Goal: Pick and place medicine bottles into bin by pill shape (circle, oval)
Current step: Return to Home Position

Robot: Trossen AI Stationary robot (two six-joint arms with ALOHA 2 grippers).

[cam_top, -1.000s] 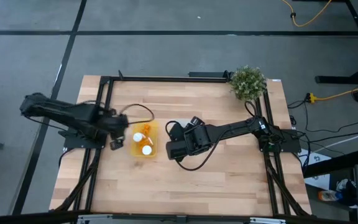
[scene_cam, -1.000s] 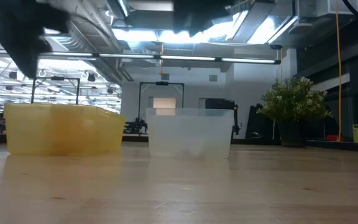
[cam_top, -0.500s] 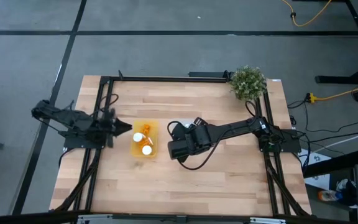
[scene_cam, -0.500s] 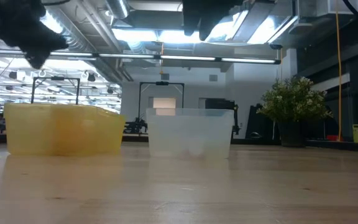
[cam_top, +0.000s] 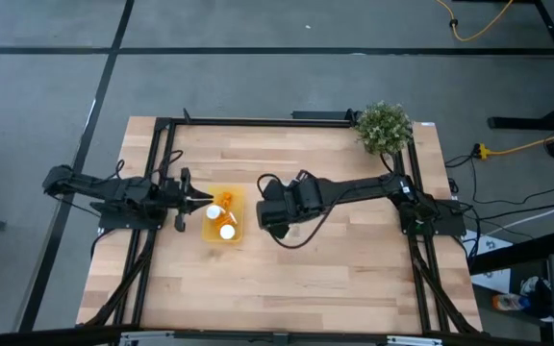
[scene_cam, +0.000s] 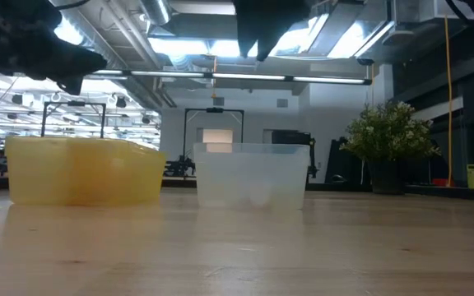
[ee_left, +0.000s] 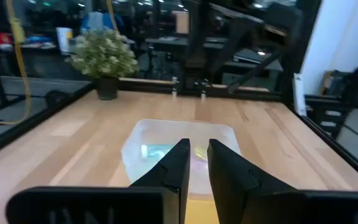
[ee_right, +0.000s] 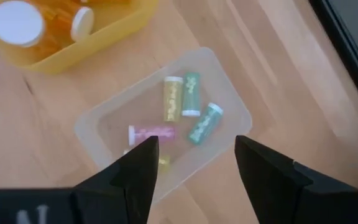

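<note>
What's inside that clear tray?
The clear tray holds four small bottles lying flat: yellowish, green, teal, pink. A possible fifth is mostly hidden behind the right gripper.

**Pale plank-topped wooden table (cam_top: 287, 279): three things on it**

The table fills the middle of the high view, with a black metal frame (cam_top: 248, 120) along its edges. In the low view a translucent yellow rectangular plastic tray (scene_cam: 81, 173) stands at the left. A clear colourless rectangular plastic tray (scene_cam: 251, 177) stands at the centre, just beside it, not touching. A small green potted plant (cam_top: 384, 128) occupies the table's upper right corner.
</note>
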